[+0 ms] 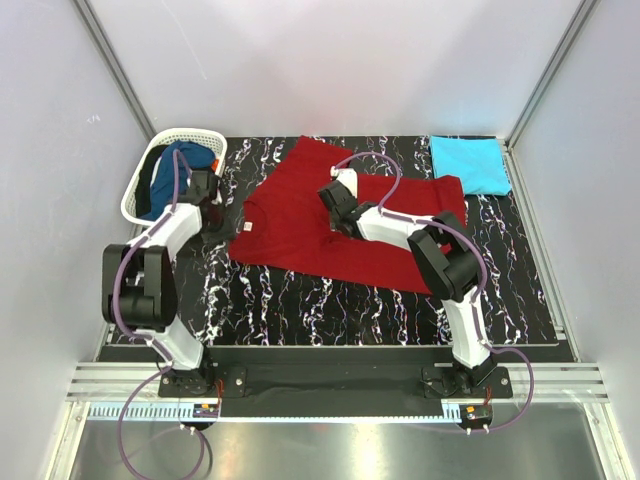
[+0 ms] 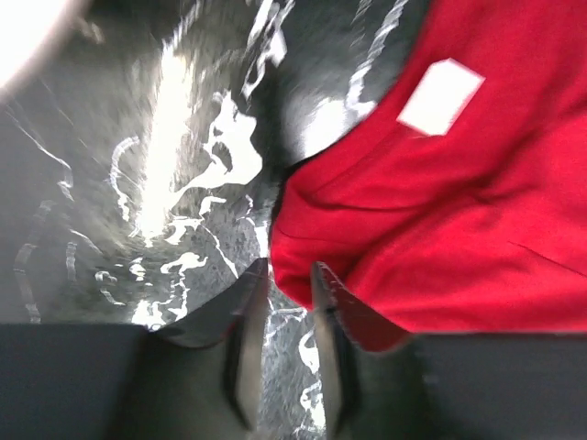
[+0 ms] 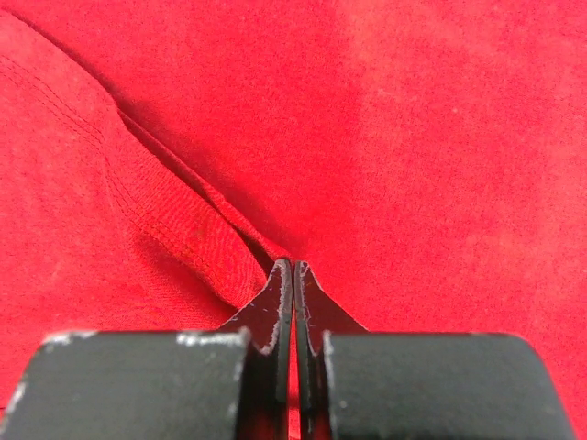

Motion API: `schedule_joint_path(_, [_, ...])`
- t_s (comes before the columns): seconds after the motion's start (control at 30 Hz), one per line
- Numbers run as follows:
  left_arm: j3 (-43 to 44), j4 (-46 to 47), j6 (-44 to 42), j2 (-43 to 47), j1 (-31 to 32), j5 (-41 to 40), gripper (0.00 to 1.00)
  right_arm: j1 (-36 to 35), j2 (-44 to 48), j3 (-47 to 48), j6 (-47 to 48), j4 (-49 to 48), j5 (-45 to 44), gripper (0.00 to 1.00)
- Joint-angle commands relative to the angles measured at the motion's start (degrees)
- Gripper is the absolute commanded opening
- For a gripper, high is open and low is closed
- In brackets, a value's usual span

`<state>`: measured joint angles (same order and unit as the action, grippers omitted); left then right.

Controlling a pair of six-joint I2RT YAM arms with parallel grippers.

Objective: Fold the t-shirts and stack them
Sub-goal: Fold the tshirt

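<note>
While its two dark fingers (image 3: 275, 307) are pressed together tip to tip, the right gripper (image 3: 292, 268) pinches a raised ridge of the deep red soft cloth t-shirt (image 3: 413, 137). The crease runs from the upper left of the wrist view straight into the closed tips. Around that pinch, red fabric fills the whole wrist view, smooth on the right and lightly rumpled on the left. From above, this gripper sits on the middle of the shirt, toward its far edge.

The left gripper (image 2: 289, 270) has its fingers a little apart, with a narrow gap between them. A rounded edge of the red shirt lies right at the tips. That view is blurred, so whether cloth and fingers touch cannot be told. A white rectangular label (image 2: 440, 96) shows on the red cloth a little beyond them.

The red shirt lies spread mostly flat, slightly askew, on the black white-veined marble-patterned mat (image 1: 330, 300). Its collar end is toward the left arm and its hem runs toward the right. A bright turquoise cloth t-shirt (image 1: 470, 163) lies folded into a neat rectangle at the mat's far right corner. It is just beside the red shirt's corner, and no gripper is near it. A dark blue cloth t-shirt (image 1: 180, 165) sits bunched inside the white plastic lattice basket (image 1: 190, 132) at the far left, just beyond the left gripper.
</note>
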<state>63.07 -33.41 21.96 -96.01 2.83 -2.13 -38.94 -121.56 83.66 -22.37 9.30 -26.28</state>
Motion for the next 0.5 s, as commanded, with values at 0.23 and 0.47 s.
schedule_joint_path(0.23, [7.2, 4.9, -8.8, -2.0, 4.3, 13.3, 0.32, 0.6, 4.9, -0.3, -1.8, -0.2, -1.4, 0.00])
schedule_joint_path(0.47, [11.0, 5.2, -13.5, -8.4, 7.4, 11.9, 0.30, 0.6, 6.5, -0.7, -1.0, -0.2, -0.9, 0.00])
